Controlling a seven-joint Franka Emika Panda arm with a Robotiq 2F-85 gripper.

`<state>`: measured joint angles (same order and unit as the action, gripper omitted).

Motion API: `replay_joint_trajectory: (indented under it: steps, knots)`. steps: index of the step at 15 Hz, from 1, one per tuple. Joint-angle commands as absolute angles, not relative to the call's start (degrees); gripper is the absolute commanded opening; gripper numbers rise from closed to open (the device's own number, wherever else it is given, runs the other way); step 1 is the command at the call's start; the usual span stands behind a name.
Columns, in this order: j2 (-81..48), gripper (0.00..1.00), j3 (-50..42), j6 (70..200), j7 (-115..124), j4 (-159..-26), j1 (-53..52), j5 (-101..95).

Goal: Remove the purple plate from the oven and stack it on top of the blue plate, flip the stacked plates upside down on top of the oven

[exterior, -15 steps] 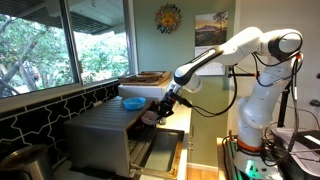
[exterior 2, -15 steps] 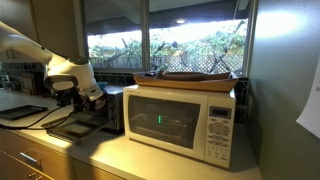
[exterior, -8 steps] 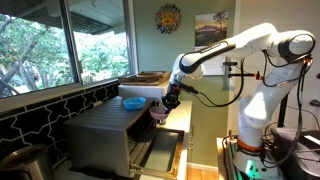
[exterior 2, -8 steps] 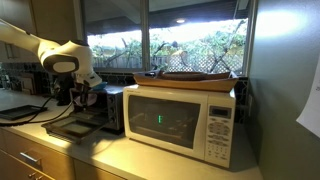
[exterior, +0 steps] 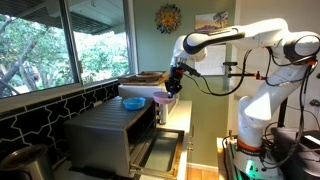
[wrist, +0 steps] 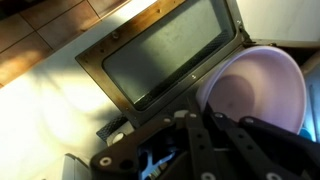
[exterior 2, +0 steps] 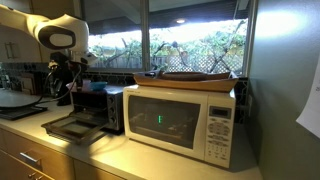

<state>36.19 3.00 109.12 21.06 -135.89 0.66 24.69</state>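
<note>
Pinching the purple plate, your fingers hold it outside the oven; stacking on the blue plate and flipping remain.

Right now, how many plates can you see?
2. The blue plate sits on top of the oven. The purple plate is held in the hand, in the air by the oven's front edge. More could be hidden inside the oven.

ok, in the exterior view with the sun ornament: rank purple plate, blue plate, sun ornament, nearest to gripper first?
1. purple plate: held in the gripper.
2. blue plate: on the oven top, window side.
3. sun ornament: high on the back wall.
</note>
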Motion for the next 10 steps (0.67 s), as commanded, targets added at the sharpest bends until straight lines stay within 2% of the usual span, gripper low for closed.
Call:
replay_joint_trajectory:
  steps: [1, 10]
  knots:
    - [33.51, 0.01, 4.05, 110.29, 21.70, -130.73, -0.21, 26.69]
    - [21.45, 0.01, 11.41, 127.69, 31.97, -123.03, 0.45, 23.05]
